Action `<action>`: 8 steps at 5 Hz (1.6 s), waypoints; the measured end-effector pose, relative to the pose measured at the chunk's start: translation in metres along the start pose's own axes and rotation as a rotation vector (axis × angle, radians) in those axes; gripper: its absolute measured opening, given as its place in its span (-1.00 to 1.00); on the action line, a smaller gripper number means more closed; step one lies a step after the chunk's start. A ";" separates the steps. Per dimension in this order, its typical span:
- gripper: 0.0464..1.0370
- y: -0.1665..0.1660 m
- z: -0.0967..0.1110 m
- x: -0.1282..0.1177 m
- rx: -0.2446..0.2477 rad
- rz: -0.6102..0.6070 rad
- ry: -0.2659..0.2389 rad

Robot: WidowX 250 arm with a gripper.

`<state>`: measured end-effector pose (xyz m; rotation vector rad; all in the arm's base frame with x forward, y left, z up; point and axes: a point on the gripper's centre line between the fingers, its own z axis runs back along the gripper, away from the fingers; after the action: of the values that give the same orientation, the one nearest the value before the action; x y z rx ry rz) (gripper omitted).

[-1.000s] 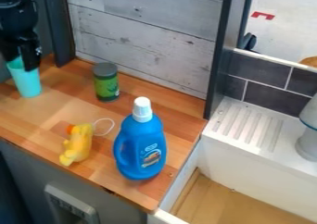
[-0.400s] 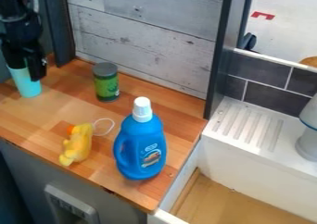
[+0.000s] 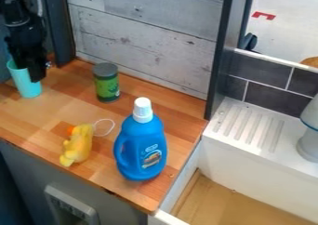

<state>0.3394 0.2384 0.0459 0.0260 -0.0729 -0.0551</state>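
Risk of tipping the cup (image 3: 26,88), upright at far left, from a sideways nudge by the gripper (image 3: 31,71) in front of its rim; cannot tell whether wide, narrow or holding. Could topple the jar (image 3: 107,85) if swung right.

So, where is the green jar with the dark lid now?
The green jar stands on the wooden counter in the camera view, left of centre, behind the blue bottle and to the right of the turquoise cup.

Whitewashed plank wall (image 3: 149,33) behind a wooden counter (image 3: 53,110), dark tiles (image 3: 276,103) beyond.
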 end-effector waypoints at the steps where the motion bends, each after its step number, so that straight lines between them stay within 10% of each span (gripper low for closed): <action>1: -0.65 -0.001 0.001 -0.003 -0.001 -0.034 0.021; 4: -0.89 -0.026 0.077 -0.033 0.046 -0.123 -0.148; 6: -0.89 -0.035 0.059 -0.073 -0.002 -0.081 0.002; 8: -0.89 -0.030 0.047 -0.079 0.013 -0.066 0.051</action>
<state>0.2555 0.2117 0.0862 0.0423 -0.0216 -0.1198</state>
